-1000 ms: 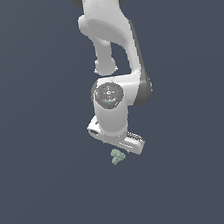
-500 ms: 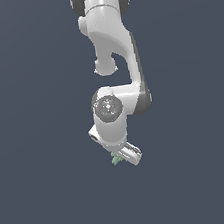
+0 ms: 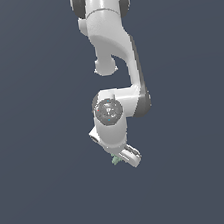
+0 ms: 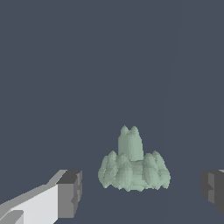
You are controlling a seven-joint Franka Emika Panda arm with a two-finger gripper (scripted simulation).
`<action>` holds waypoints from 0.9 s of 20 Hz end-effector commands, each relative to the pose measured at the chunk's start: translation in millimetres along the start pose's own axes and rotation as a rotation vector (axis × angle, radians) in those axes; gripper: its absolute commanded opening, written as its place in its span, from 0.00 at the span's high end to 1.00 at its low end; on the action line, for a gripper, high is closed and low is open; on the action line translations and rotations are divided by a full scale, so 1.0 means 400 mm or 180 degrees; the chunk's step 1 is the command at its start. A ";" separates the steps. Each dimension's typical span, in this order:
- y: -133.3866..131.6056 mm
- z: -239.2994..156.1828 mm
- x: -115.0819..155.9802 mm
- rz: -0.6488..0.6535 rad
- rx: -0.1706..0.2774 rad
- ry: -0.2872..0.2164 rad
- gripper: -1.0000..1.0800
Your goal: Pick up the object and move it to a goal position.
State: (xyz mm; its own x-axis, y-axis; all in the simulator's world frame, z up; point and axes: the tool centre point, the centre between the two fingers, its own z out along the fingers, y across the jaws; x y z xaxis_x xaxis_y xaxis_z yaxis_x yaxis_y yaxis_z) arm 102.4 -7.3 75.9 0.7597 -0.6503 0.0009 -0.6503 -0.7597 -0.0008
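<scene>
The object (image 4: 133,168) is a pale grey-green lumpy clump with a taller knob rising from a bumpy base. In the wrist view it lies between my two dark fingertip pads (image 4: 70,192), with a gap on each side, so the gripper (image 4: 142,190) is open around it. In the exterior view the white arm hangs straight down and its hand (image 3: 116,146) covers most of the object (image 3: 115,160), of which only a small green bit peeks out beside the hand. The fingertips themselves are hidden there.
The plain dark grey-blue floor (image 3: 45,194) stretches all around with nothing else on it in either view.
The arm has come down and turned its hand over the object. The clump, fully visible below the hand a second ago, is now mostly covered by it.
</scene>
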 end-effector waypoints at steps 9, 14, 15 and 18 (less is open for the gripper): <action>0.002 0.114 -0.002 0.0014 -0.0002 -0.0003 0.04; 0.000 0.112 0.001 0.0014 -0.0002 -0.0003 1.00; 0.000 0.112 0.001 0.0014 -0.0002 -0.0003 1.00; 0.000 0.112 0.001 0.0014 -0.0002 -0.0003 1.00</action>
State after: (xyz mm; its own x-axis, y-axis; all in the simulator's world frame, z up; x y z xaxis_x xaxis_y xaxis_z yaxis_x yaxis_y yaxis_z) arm 102.5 -7.6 31.1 0.7568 -0.6536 -0.0001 -0.6536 -0.7568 -0.0001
